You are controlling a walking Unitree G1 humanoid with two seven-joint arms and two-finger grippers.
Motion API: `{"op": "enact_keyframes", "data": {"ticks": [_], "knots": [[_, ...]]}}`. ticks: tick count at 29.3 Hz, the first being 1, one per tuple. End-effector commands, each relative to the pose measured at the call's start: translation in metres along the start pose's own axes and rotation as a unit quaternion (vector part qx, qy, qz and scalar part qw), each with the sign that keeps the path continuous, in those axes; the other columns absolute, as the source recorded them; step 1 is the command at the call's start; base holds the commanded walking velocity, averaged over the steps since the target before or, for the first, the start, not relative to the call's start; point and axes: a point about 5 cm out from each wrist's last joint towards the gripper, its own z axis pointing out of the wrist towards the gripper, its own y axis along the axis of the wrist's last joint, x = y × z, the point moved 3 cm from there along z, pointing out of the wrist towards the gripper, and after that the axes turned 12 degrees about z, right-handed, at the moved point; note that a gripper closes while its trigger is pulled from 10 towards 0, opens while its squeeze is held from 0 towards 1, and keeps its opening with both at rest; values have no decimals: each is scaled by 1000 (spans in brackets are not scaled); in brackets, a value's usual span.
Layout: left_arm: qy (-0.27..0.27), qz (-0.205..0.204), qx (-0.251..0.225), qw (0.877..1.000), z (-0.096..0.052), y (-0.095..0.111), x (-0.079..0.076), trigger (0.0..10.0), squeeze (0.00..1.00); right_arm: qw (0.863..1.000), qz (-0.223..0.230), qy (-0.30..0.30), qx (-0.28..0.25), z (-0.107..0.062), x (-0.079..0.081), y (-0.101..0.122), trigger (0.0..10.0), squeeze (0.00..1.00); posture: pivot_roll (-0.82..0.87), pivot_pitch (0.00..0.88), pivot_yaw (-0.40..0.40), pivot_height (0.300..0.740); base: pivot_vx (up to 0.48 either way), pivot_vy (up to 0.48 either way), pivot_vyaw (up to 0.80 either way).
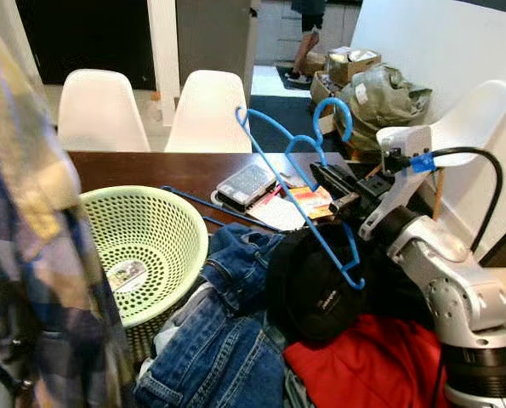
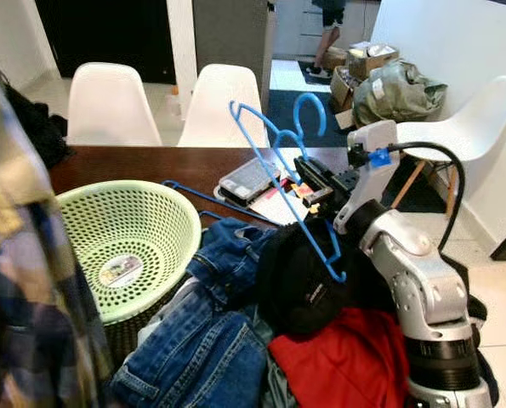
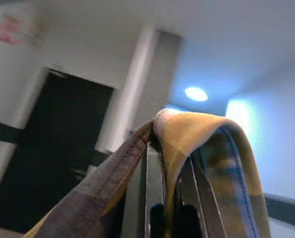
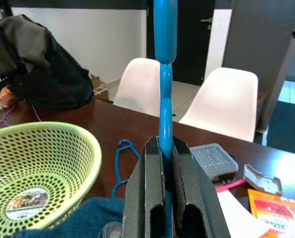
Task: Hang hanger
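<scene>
A blue wire hanger (image 1: 297, 183) is held tilted above the table, hook (image 1: 332, 116) up and to the right. My right gripper (image 1: 331, 189) is shut on its bar, and the right wrist view shows the black fingers (image 4: 146, 191) clamped on the blue bar (image 4: 164, 114). A plaid yellow and blue shirt (image 1: 27, 255) hangs at the near left. In the left wrist view my left gripper (image 3: 167, 171) is shut on a fold of that shirt's fabric (image 3: 187, 134), raised toward the ceiling.
A pale green perforated basket (image 1: 142, 246) stands on the dark wooden table (image 1: 150, 170). Jeans (image 1: 227, 331), a black cap (image 1: 316, 289) and a red garment (image 1: 363, 361) are piled in front. Another blue hanger (image 1: 218, 208) lies on the table. White chairs (image 1: 206, 110) stand behind. A person's legs (image 1: 308, 38) show far back.
</scene>
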Motion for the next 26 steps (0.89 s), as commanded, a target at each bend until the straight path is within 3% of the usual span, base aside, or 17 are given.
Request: {"op": "enact_keyframes", "data": {"ticks": [1,4,11,12,13,15,16,17,19,20,21,22,24,25,26], "knots": [[-4,49,-1,999,3,12,4,0,0,1000,2,-2,-13,4,-4,4,10000,0,78,0,-115,740,0,0,0],[-25,79,38,996,1,1,4,0,0,1000,10,0,-14,11,-4,1,10000,0,87,0,-115,740,0,0,0],[-61,108,68,990,8,-8,1,0,0,1000,14,5,-17,15,0,-1,10000,0,97,0,-101,740,0,0,0],[-93,127,85,984,17,-13,-5,0,0,1000,17,4,-20,16,-1,-1,10000,0,123,0,-97,740,0,0,0],[-93,127,85,984,17,-13,-5,0,0,1000,17,4,-20,16,-1,-1,10000,0,123,0,-97,740,0,0,0],[-187,154,125,962,43,-26,-31,0,0,999,28,-10,-40,18,-6,2,10000,0,139,0,-65,740,0,0,0],[-187,154,125,962,43,-26,-31,0,0,999,28,-10,-40,18,-6,2,10000,0,139,0,-65,740,0,0,0],[-236,150,153,948,43,-37,-45,0,0,998,36,-9,-52,19,-6,4,10000,0,138,0,-59,740,0,0,0],[-236,150,153,948,43,-37,-45,0,0,998,36,-9,-52,19,-6,4,10000,0,138,0,-59,740,0,0,0],[-286,138,182,931,33,-52,-59,157,0,997,46,2,-65,19,-3,7,10000,0,128,0,-48,740,0,0,0],[-347,128,215,904,11,-69,-74,2118,0,995,57,29,-78,17,5,11,10000,0,118,0,-48,740,0,0,0],[-406,110,247,873,-16,-84,-87,5765,0,992,66,61,-90,13,13,15,10000,0,111,0,-46,740,0,0,0],[-406,110,247,873,-16,-84,-87,5765,0,992,66,61,-90,13,13,15,10000,0,111,0,-46,740,0,0,0],[-442,96,267,851,-35,-91,-94,5765,0,989,71,83,-97,11,18,17,10000,0,108,0,-46,740,0,0,0],[-442,96,267,851,-35,-91,-94,5765,0,989,71,83,-97,11,18,17,10000,0,108,0,-46,740,0,0,0]]}}
